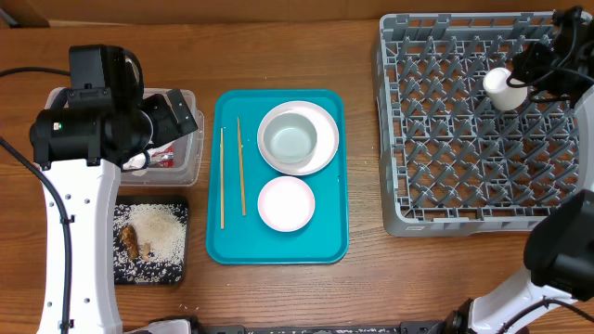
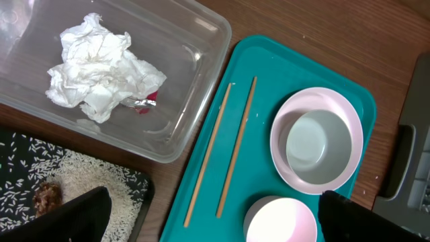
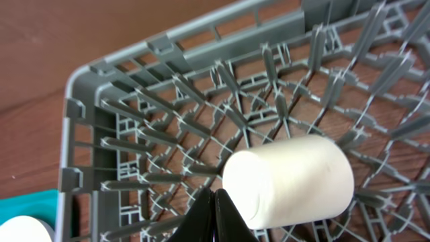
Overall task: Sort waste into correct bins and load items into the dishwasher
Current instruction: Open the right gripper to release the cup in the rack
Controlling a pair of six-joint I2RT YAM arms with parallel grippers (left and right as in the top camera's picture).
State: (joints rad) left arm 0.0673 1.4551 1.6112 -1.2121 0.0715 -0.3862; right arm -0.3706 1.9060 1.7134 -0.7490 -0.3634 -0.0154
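A crumpled white napkin (image 2: 101,67) and a red wrapper (image 2: 149,99) lie in the clear tub (image 1: 184,160). Rice (image 1: 153,232) and a brown scrap (image 1: 130,241) sit on the black tray (image 1: 182,269). My left gripper (image 1: 181,119) hangs open and empty above the tub; in the left wrist view its fingers (image 2: 67,218) frame the teal tray's left edge. That tray holds two chopsticks (image 1: 240,167), a plate (image 1: 327,153) with a bowl (image 1: 289,141) on it, and a second bowl (image 1: 286,203). The white cup (image 1: 502,88) lies on its side over the dish rack's (image 1: 464,167) pegs. My right gripper (image 3: 215,198) is shut, its tips above the cup, with nothing between them.
The teal tray (image 1: 329,246) sits mid-table between the two bins and the rack. The rack's grey wall (image 3: 74,134) stands close to the tray's right edge. The left arm's white link runs down the left side.
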